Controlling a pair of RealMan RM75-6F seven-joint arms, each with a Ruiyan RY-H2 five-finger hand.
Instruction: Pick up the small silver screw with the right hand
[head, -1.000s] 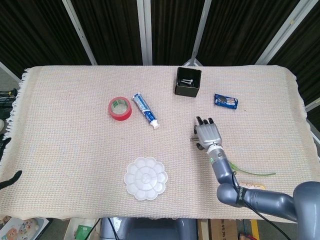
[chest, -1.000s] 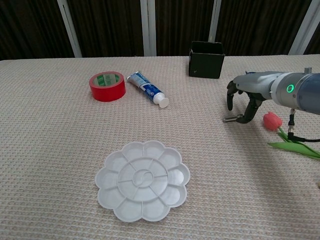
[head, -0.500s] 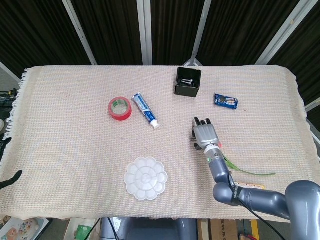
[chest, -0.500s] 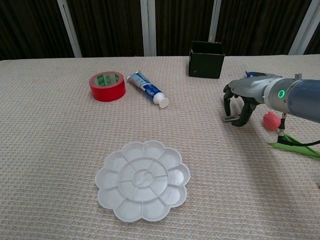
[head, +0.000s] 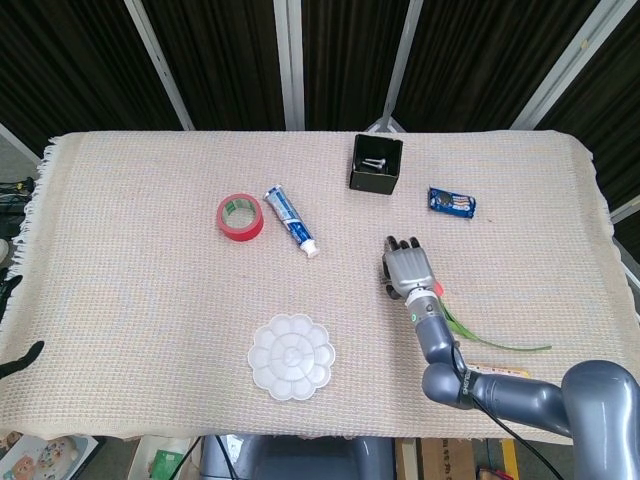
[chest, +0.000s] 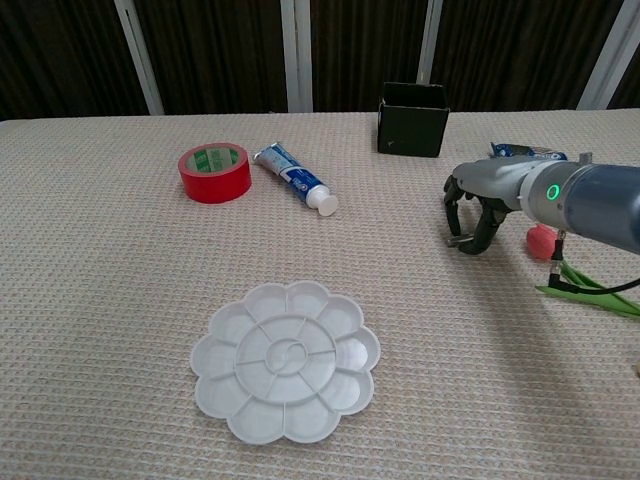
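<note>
The small silver screw (chest: 455, 241) lies at table level under my right hand (chest: 478, 208), right of the table's middle. The hand's fingers curl down around the screw and pinch it against the thumb, with only the screw's left end poking out. In the head view my right hand (head: 407, 270) covers the screw, palm down. Only the head view shows part of my left hand.
A pink flower on a green stem (chest: 543, 241) lies just right of the hand. A black box (head: 376, 164) holding screws stands behind it, and a blue packet (head: 452, 203) lies at the back right. A red tape roll (head: 240, 217), a toothpaste tube (head: 291, 220) and a white palette (head: 291, 356) lie to the left.
My right hand has shifted a little to the left, and its fingers have drawn in tighter around the screw. Nothing else has moved.
</note>
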